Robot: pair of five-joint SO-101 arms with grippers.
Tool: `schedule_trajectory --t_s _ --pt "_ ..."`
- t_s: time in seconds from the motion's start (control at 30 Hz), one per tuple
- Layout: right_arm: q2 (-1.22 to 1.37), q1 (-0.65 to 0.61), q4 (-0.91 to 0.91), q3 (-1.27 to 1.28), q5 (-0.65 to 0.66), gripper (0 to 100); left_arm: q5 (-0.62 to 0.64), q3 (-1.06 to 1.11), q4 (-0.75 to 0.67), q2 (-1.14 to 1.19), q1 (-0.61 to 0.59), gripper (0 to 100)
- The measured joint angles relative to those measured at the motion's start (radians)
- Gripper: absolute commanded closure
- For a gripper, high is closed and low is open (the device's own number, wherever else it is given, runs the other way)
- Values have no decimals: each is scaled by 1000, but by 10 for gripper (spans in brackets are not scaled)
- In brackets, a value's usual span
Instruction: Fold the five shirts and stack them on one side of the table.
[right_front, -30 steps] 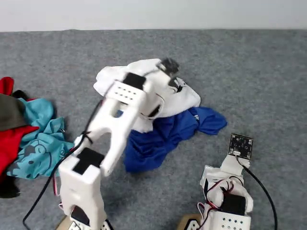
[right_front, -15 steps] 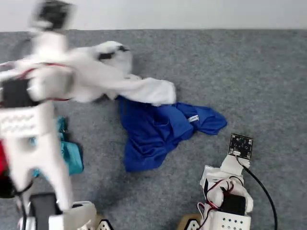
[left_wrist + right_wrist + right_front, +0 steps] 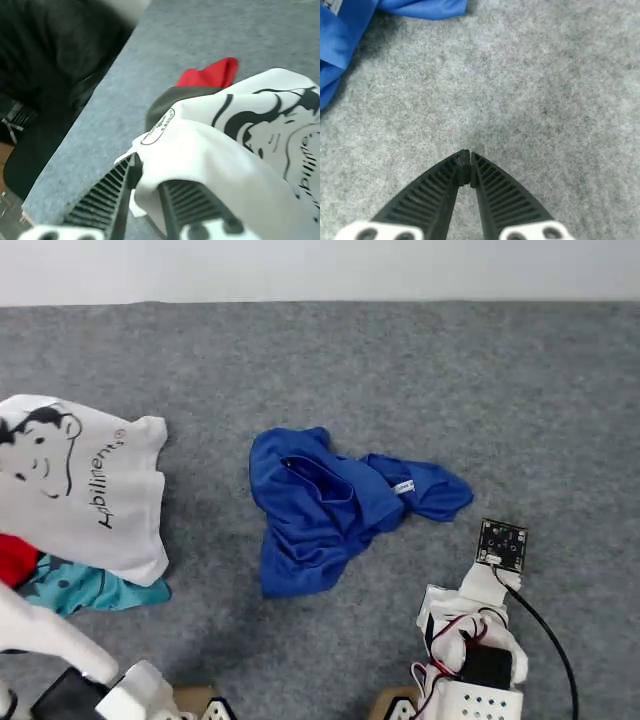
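Note:
A white shirt with a cartoon face [image 3: 85, 490] hangs from my left gripper at the table's left side, over a teal shirt [image 3: 90, 585] and a red shirt [image 3: 12, 558]. In the left wrist view my left gripper [image 3: 146, 176] is shut on a fold of the white shirt [image 3: 235, 150], with the red shirt [image 3: 210, 76] and a dark olive shirt [image 3: 162, 102] just beyond it. A crumpled blue shirt [image 3: 325, 505] lies in the middle of the table. My right gripper [image 3: 465, 169] is shut and holds nothing, low over bare carpet near the blue shirt's hem [image 3: 350, 30].
The grey carpeted table [image 3: 500, 390] has open room at the back and right. The right arm's base [image 3: 478, 650] sits at the front right, part of the left arm [image 3: 45, 635] at the front left. The table's left edge [image 3: 90, 125] drops off to a dark area.
The left arm has swung the white shirt off the blue shirt and over to the left pile, where it still hangs from the gripper. The blue shirt is uncovered. The right arm has not moved.

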Motion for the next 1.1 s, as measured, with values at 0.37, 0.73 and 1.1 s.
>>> schedule_trajectory --t_s 0.37,0.73,1.1 --pt "0 0 0 0 0 990 -83 11 -57 -5 -230 767" --pt "0 0 0 0 0 990 -101 38 94 -18 -218 724" --pt "0 0 0 0 0 990 -101 153 101 -233 -98 761"
